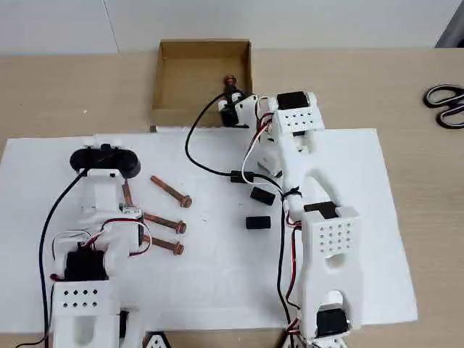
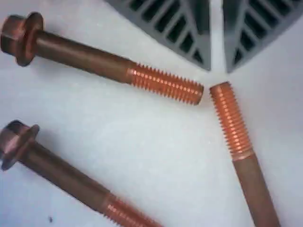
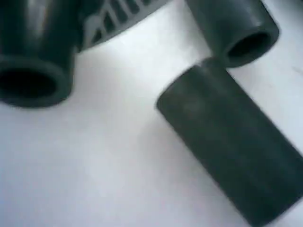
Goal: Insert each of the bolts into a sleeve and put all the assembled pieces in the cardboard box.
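Observation:
Several copper bolts lie on the white sheet (image 1: 217, 290) beside my left arm (image 1: 101, 203): one (image 1: 172, 191), a second (image 1: 165, 223), a third (image 1: 165, 246) and one partly under the arm (image 1: 127, 193). My left gripper (image 2: 218, 66) hovers just off the threaded ends of two bolts (image 2: 165, 84) (image 2: 232, 123), its jaws close together with nothing between them. Three black sleeves (image 1: 241, 176) (image 1: 262, 195) (image 1: 257, 222) lie beside my right arm (image 1: 290, 145). A grey ribbed part of my right gripper (image 3: 123, 16) sits close above the sleeves (image 3: 227, 156).
The cardboard box (image 1: 156, 80) stands off the sheet's far edge. A copper-coloured piece (image 1: 230, 81) shows at its near right corner, next to the right arm's far end. A black cable (image 1: 188, 148) loops over the sheet. Scissors (image 1: 446, 105) lie at the far right.

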Controlling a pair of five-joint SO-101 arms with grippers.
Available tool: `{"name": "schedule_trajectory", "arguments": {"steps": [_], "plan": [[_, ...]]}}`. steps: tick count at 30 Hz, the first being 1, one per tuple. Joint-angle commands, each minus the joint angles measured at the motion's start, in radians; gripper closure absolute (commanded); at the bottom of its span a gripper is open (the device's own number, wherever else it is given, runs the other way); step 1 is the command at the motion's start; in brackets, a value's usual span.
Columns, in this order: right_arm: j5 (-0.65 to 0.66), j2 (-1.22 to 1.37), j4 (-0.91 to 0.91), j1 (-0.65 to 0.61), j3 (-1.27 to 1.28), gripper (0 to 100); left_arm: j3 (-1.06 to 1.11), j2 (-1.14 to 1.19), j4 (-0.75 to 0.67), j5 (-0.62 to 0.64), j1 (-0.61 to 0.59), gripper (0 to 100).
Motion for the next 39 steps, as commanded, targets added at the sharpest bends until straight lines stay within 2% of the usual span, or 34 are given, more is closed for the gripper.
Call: {"name": "schedule_trajectory", "arguments": {"steps": [1,6,11,16,21,27,30,39], "plan": [[0.005,0.021,-0.004,-0.031,-0.003,94.8,-0.005,-0.012,0.005,-0.006,-0.006,99],[0.003,0.071,0.015,-0.033,-0.003,94.1,-0.005,-0.012,0.008,-0.006,-0.006,99],[-0.011,0.079,0.018,-0.033,-0.003,88.3,-0.005,-0.012,0.008,-0.006,-0.006,99],[-0.011,0.081,0.018,-0.035,-0.003,98.1,-0.004,-0.012,0.008,-0.006,-0.006,99],[-0.021,0.058,0.054,-0.033,-0.025,98.8,-0.001,-0.012,0.005,-0.005,-0.006,99],[-0.144,-0.088,0.14,-0.01,-0.095,98.8,-0.031,-0.011,0.017,-0.005,-0.005,99],[-0.187,-0.191,0.148,0.004,-0.087,99.5,-0.136,-0.003,0.089,-0.003,0.002,99],[-0.295,-0.49,0.151,0.01,0.091,99.5,-0.387,0.072,0.224,-0.003,-0.002,99]]}}
